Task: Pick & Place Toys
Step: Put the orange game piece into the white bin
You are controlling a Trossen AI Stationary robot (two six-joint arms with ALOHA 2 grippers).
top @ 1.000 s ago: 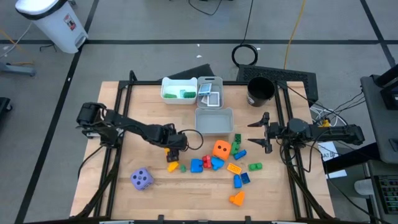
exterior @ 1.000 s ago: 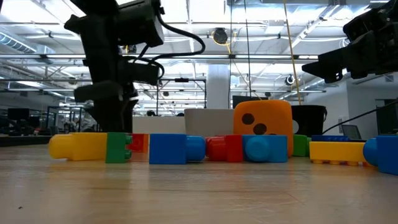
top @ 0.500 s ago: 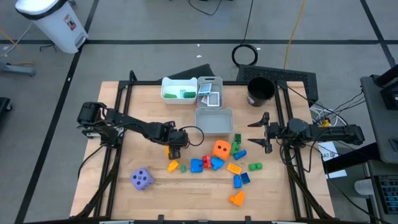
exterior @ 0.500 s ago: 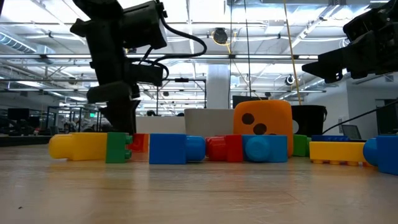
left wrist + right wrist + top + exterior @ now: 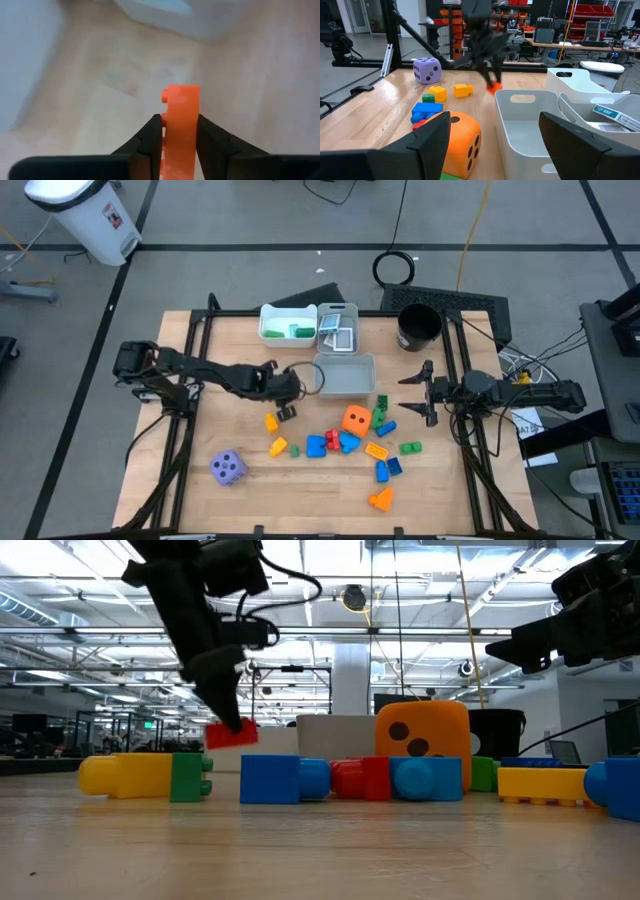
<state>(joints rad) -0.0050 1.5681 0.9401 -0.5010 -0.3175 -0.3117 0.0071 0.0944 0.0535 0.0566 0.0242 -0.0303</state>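
Note:
My left gripper (image 5: 277, 417) hangs over the table's middle, left of the toy pile, shut on a small orange block (image 5: 181, 117). In the low view the block (image 5: 232, 733) is clear of the wood. A yellow-and-green block (image 5: 279, 446), blue and red blocks (image 5: 330, 443) and an orange die (image 5: 356, 420) lie on the table nearby. A purple die (image 5: 228, 468) rests near the front left. My right gripper (image 5: 420, 392) waits open at the right side, with nothing between its fingers. My left gripper pinches the orange block's two broad sides (image 5: 180, 137) between its two fingers (image 5: 150, 142). The fingers slant down from the table's left. The block's studded end (image 5: 181, 95) sticks out past the fingertips. It is lifted clear of the table.
An empty grey bin (image 5: 345, 373) stands just beyond my left gripper. Behind it are a white bin (image 5: 288, 323) with green pieces and a grey bin (image 5: 338, 328) with cards. A black cup (image 5: 418, 326) stands at the far right. More blocks (image 5: 385, 470) lie front right.
My left gripper has shut on the orange block and lifted it off the table, going up and toward the far edge. It has tipped and rolled on the way. The other toys have stayed where they were.

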